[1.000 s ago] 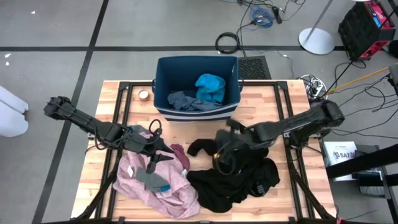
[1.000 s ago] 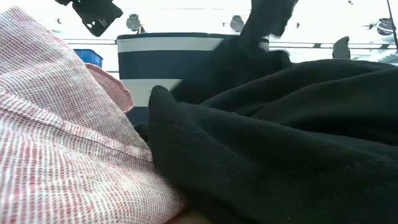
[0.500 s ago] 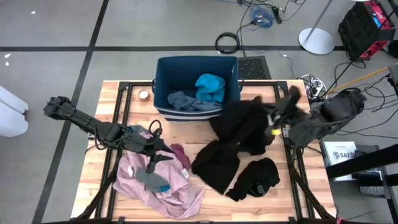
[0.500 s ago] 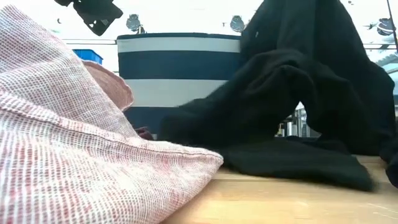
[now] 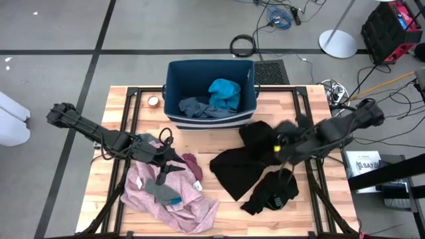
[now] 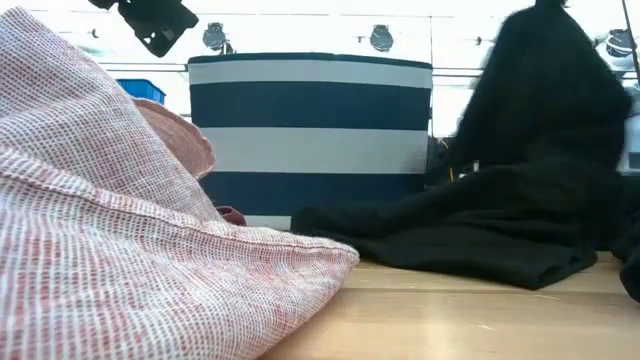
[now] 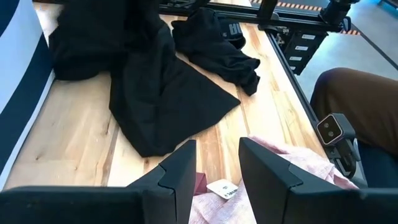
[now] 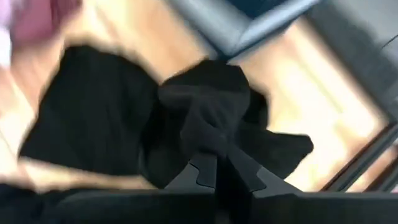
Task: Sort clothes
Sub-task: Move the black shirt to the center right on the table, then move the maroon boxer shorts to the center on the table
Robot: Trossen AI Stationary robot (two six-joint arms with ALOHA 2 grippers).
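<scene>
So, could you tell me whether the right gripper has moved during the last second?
Yes. The right gripper, shut on the large black garment, has swung from the table's middle toward its right edge, away from the dark blue fabric bin.

Pale wooden table (image 5: 219,136) on black frame, dark blue bin (image 5: 211,93) at far edge, pink garment (image 5: 174,199) front left, black garments (image 5: 240,169) spread right of centre

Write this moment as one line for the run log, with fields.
task: sort clothes | right gripper: shut on black garment, lifting one end | left gripper: open, over pink garment | bin: teal, grey pieces inside
</scene>
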